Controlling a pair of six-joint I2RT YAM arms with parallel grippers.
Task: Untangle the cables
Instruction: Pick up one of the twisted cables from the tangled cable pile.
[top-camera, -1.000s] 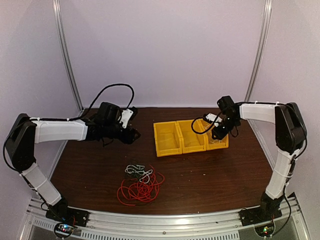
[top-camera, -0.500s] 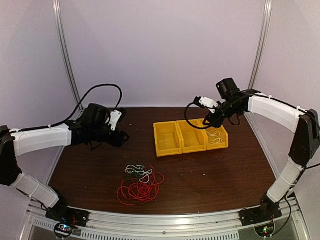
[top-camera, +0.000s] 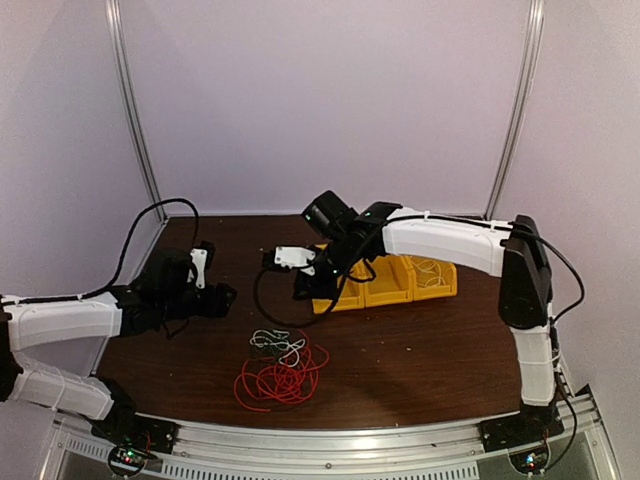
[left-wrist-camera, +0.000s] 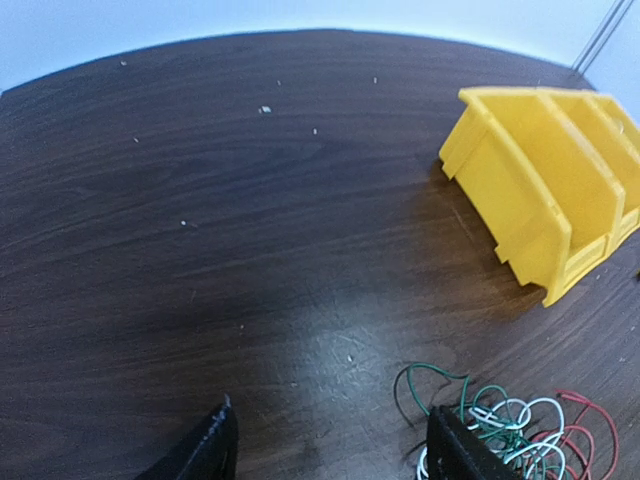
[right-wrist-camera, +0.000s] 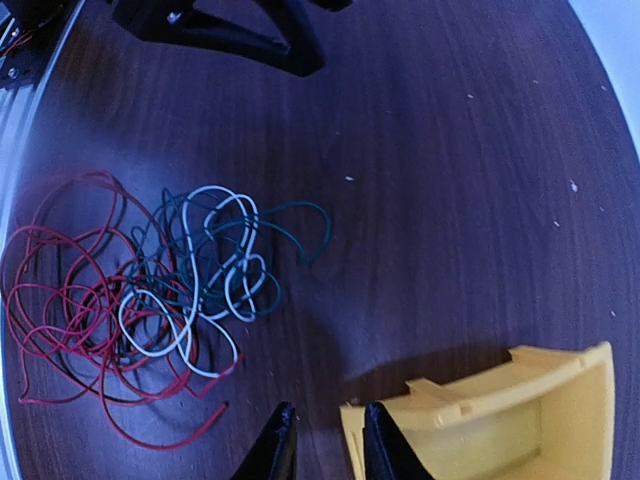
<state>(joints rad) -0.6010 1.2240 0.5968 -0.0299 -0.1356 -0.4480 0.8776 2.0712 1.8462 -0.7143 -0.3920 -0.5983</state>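
A dark wood-grain table (top-camera: 420, 370) is enclosed by pale lilac walls (top-camera: 320, 100). At the left, the left gripper (left-wrist-camera: 330, 420) is held over the tabletop, its jaws spread wide and empty. The cables (top-camera: 282, 365), thin red, white and dark green wires, are heaped in one loose tangle near the front, left of centre. Beyond them the right gripper (right-wrist-camera: 328, 430) is seen narrowly parted and empty, just beside a row of yellow plastic bins (top-camera: 385, 290).

The left gripper's (left-wrist-camera: 330, 412) two dark fingers stand apart over the brown desk (left-wrist-camera: 200, 200), a tangle of dark green, white and red cables (left-wrist-camera: 512, 418) lies beside the right finger, and yellow bins (left-wrist-camera: 530, 190) sit farther right.
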